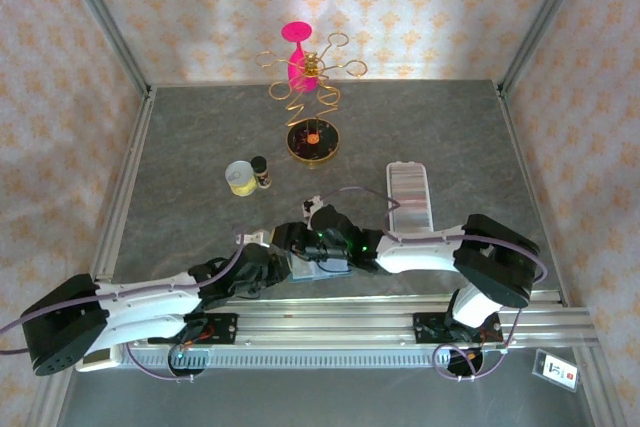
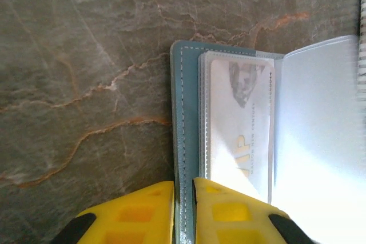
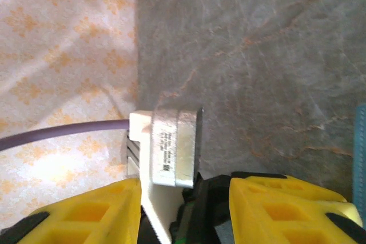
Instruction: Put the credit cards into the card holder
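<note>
Starting with the grey marbled table [image 1: 200, 147]: both arms are bent in over its near middle, the left arm [image 1: 150, 302] reaching from the left and the right arm [image 1: 430, 252] folded across from the right. A white tray [image 1: 410, 197] lies beyond them and to the right, apart from everything else, its long axis running away from the bases. The right arm is judged the nearer to it.

Next down in size, the teal card holder is laid open on the table. A pale credit card [image 2: 240, 130] is tucked in a clear sleeve, its long side pointing straight away from the left gripper [image 2: 183, 212]. That gripper is nearly closed, with the holder's teal cover edge pinched between its yellow fingers.

The right gripper [image 3: 184, 198] is held with its fingers partly apart, and a white camera box [image 3: 171, 152] is seen just past them. Whether anything is gripped there cannot be told.

The cards, it is judged, must be brought to the teal holder, then put into its clear sleeves.
</note>
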Controlling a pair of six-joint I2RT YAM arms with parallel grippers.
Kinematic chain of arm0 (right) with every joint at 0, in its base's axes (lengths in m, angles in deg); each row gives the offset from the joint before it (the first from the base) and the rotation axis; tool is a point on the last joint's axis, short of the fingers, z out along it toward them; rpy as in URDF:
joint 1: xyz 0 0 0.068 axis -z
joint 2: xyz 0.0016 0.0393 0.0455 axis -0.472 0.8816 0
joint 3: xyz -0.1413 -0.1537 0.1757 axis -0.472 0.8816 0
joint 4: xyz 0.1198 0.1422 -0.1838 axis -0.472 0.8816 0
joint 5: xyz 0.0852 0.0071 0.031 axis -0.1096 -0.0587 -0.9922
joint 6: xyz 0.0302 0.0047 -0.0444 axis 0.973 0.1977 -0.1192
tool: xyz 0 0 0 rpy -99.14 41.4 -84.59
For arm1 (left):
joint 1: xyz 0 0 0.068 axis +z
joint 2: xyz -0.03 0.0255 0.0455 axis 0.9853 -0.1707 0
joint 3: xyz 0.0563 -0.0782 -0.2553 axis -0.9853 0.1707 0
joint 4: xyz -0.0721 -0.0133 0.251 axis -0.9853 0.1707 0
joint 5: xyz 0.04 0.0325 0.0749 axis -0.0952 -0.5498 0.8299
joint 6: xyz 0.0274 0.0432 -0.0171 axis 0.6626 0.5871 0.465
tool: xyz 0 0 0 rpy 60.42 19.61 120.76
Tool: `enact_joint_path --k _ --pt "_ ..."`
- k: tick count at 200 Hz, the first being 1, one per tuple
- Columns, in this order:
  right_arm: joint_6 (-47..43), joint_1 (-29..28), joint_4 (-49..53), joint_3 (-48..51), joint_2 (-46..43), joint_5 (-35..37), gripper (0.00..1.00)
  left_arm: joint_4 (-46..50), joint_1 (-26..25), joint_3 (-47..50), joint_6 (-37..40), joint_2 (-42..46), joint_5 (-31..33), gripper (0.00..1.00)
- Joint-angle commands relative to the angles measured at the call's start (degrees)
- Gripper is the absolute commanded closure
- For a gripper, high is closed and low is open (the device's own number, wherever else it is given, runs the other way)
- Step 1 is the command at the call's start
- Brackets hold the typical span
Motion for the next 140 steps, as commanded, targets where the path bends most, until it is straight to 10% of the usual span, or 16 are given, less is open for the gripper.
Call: enact_joint_path --k 1,49,104,140 --pt "-3.7 -0.3 2.7 -3.4 -5.0 4.5 0.56 3.7 0.2 0.6 -0.4 2.0 2.6 0.82" --pt "-24.8 4.1 25.4 -8.7 -17.3 12.8 0.53 9.0 0.2 -1.4 0.3 5.0 5.9 0.82" --pt "-94.4 7.2 57.3 -9.1 -34.7 20.9 0.35 12.6 0.2 -8.0 5.3 5.2 5.1 0.74" --pt "-117.3 19.8 70.7 -5.9 -43.1 21.4 0.27 6.5 0.2 -9.6 7.6 2.7 -1.9 0.72"
